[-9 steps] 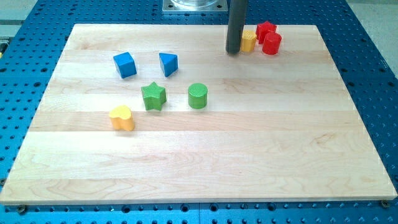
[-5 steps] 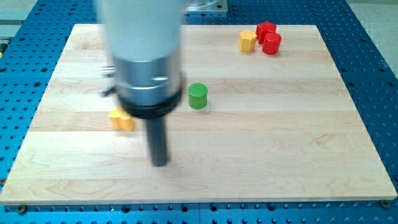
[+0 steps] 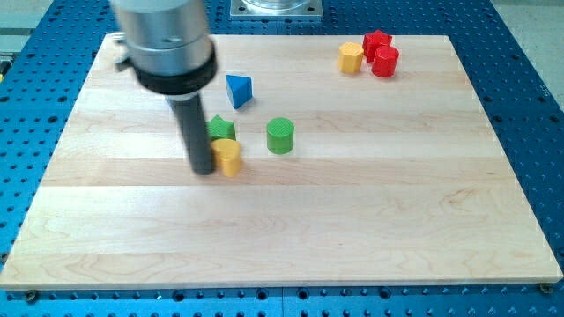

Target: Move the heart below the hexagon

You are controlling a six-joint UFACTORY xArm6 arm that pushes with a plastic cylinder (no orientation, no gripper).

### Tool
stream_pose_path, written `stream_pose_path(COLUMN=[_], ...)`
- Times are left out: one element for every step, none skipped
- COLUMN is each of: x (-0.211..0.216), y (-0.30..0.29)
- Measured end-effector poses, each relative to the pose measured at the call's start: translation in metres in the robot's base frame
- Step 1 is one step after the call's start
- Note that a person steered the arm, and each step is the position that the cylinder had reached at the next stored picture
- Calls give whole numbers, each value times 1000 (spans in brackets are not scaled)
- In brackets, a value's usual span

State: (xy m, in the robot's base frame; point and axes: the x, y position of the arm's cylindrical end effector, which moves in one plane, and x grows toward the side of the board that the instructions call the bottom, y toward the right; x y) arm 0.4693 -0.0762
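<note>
The yellow heart (image 3: 228,157) lies left of the board's middle, just below the green star (image 3: 222,129) and touching it. My tip (image 3: 203,169) stands against the heart's left side. The yellow hexagon (image 3: 351,58) sits at the view's top right, beside two red blocks (image 3: 382,53). The arm's body hides the board's upper left.
A blue triangle block (image 3: 238,90) lies above the star. A green cylinder (image 3: 280,136) stands right of the star and heart. The wooden board (image 3: 370,220) rests on a blue perforated table.
The tip has gone from beside the hexagon down to the board's lower left, then up against the heart. The heart has slid right, to under the star. The arm now hides the blue cube.
</note>
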Motion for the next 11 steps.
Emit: stream_pose_path(x=[-14,-22,-22,-4,6,6,6,46,43,-20,-63], y=[50,79,60,37,49,92,156,163,196,209,199])
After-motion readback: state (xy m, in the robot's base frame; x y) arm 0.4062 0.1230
